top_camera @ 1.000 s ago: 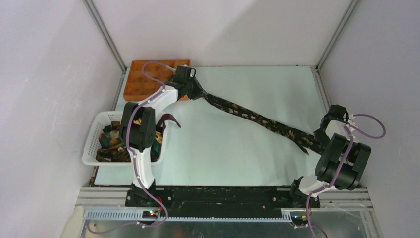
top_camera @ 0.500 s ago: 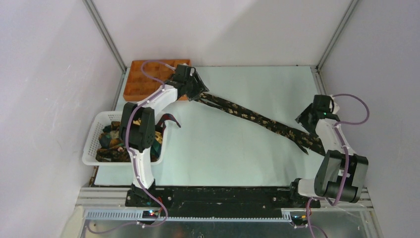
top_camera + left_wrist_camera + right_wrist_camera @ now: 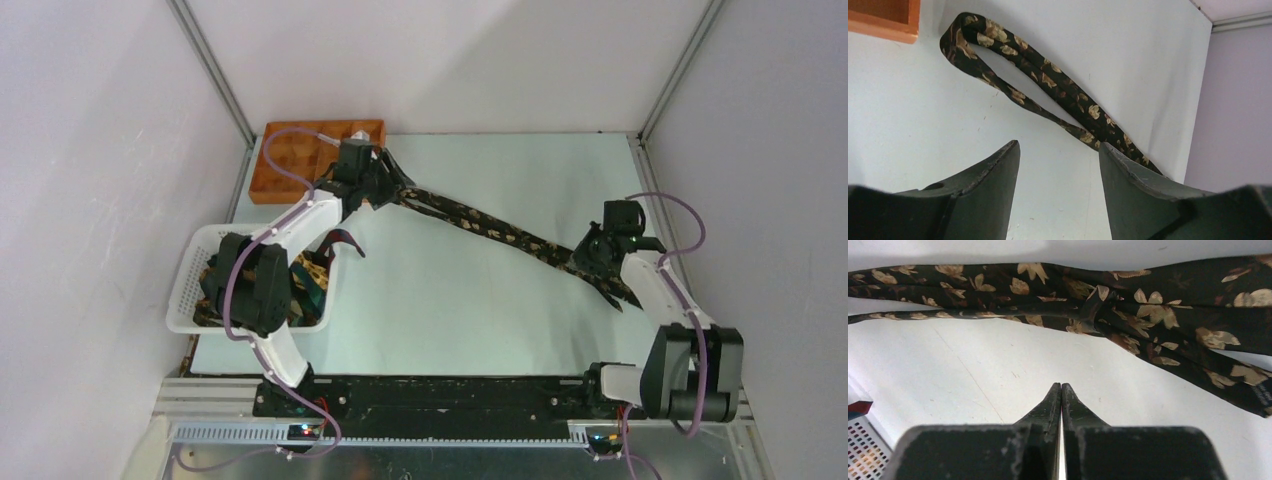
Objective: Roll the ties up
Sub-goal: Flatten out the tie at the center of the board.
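Closed, empty tool [image 3: 1061, 386] just short of leaf-print tie [image 3: 1088, 300]

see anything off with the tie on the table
Yes: the tie is not flat. It is doubled over, its loop gaping beside the orange tray, and puckered into a twist near its wide end.

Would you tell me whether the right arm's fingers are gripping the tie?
No, the right fingers are shut on nothing, short of the tie.

Bright, even diffuse light; faint soft shadow beneath tie [image 3: 1048, 80]; left end effector [image 3: 1058, 145] slightly out-of-focus up close.
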Action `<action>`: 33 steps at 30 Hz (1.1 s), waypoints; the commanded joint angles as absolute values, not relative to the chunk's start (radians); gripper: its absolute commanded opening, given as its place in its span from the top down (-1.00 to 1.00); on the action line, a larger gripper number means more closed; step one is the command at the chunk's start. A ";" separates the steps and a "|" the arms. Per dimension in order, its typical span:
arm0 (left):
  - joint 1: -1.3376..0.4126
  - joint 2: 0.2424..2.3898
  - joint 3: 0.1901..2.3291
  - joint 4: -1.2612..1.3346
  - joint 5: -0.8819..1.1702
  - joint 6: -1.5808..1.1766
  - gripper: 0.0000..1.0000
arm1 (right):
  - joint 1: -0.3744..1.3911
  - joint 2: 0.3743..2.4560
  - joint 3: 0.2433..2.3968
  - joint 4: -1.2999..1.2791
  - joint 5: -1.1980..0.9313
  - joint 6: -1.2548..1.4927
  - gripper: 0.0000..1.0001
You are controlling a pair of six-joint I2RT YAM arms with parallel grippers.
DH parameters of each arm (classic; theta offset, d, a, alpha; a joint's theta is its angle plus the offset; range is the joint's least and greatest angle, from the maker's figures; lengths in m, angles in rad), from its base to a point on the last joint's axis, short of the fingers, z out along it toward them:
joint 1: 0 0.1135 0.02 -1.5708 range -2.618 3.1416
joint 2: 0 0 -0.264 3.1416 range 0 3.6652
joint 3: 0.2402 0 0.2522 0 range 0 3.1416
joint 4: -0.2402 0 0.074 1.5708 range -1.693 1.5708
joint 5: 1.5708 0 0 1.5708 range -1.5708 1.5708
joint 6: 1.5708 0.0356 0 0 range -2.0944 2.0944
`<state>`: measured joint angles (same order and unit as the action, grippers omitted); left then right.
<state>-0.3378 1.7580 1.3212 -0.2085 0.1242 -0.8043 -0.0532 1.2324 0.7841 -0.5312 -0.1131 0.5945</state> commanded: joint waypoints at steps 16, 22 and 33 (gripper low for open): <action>-0.361 1.740 1.291 -0.118 0.140 -0.810 -0.25 | -0.181 1.546 0.939 -0.503 -0.002 0.543 1.00; -0.361 1.759 1.294 -0.121 0.149 -0.810 -0.23 | -0.189 1.634 0.988 -0.494 0.054 0.546 1.00; -0.361 1.756 1.292 -0.122 0.147 -0.800 -0.24 | -0.182 1.612 1.032 -0.516 0.103 0.563 1.00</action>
<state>-0.3569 1.7679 1.2713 -0.1421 0.1425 -0.8112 -0.1852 1.6859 0.9894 -0.5114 0.0525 0.5591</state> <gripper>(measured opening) 0.616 0.007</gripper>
